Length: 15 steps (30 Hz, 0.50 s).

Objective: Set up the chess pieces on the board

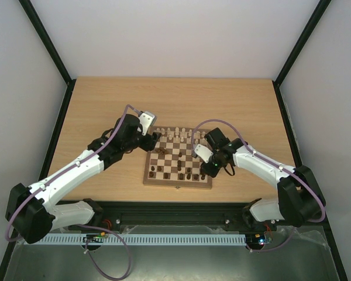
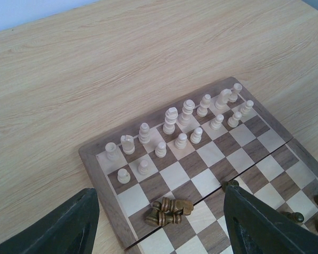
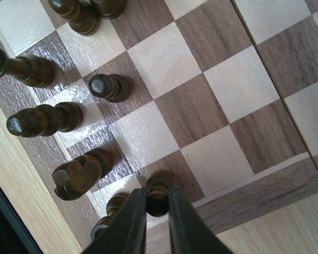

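Board [image 1: 164, 184] lies flat mid-bench, sides roughly square to the bench [image 1: 105, 105] edges. Its fold seam runs left-right across the middle. Cream pieces [image 2: 170, 120] stand upright in two rows along the far side: taller ones in the back row, pawns in front, some of them off-centre on their squares.

Dark pieces [image 1: 181, 174] stand along the near side, too small from the top camera to name the types. Right wrist view shows a few up close near the board's corner. They include a knight [image 3: 77, 174] and a slim tall piece [image 3: 42, 119], both upright, seen from steeply above.

Small heap of fallen dark pieces [image 2: 167, 210] lies on its side by the board's left edge, long axes roughly along the rank. The exact count is hard to tell, two or three tangled together.

More dark pieces sit at the right edge of the left wrist view, cut off by the frame.

Right tool [image 3: 156, 198] is over the near right corner of the board, jaws narrowly apart with a dark pawn [image 3: 158, 186] standing between them. Can't tell whether the pads actually press it. Another dark piece [image 3: 110, 209] is half hidden behind the left-hand finger.

Left tool [image 2: 160, 193] hangs over the board's far left corner, jaws wide apart, nothing between them. Only the finger ends show.
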Each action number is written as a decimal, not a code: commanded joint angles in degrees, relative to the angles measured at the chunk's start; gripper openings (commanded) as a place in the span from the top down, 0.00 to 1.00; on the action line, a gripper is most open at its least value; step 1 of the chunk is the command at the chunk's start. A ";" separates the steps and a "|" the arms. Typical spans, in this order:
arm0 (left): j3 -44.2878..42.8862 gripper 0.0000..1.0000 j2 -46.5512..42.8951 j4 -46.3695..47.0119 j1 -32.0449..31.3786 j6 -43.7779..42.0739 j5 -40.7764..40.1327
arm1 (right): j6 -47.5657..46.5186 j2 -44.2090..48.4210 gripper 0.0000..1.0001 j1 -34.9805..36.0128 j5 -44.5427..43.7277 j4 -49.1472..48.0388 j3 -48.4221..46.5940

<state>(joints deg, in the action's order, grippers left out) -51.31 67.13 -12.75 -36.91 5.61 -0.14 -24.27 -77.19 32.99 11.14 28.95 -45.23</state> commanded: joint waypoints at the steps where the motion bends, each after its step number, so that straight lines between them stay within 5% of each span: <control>1: 0.42 0.32 0.54 -0.08 0.52 -0.34 0.41 | 0.25 0.01 0.74 0.05 0.05 3.98 -1.34; 15: 0.41 0.32 0.11 0.07 0.45 -0.07 0.41 | 4.46 -10.77 0.69 0.05 5.01 4.71 -18.07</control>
<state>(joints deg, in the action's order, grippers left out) -51.31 67.29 -12.75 -36.82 5.63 0.01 -22.76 -82.21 32.99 15.57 33.04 -60.36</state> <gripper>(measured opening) 0.676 0.318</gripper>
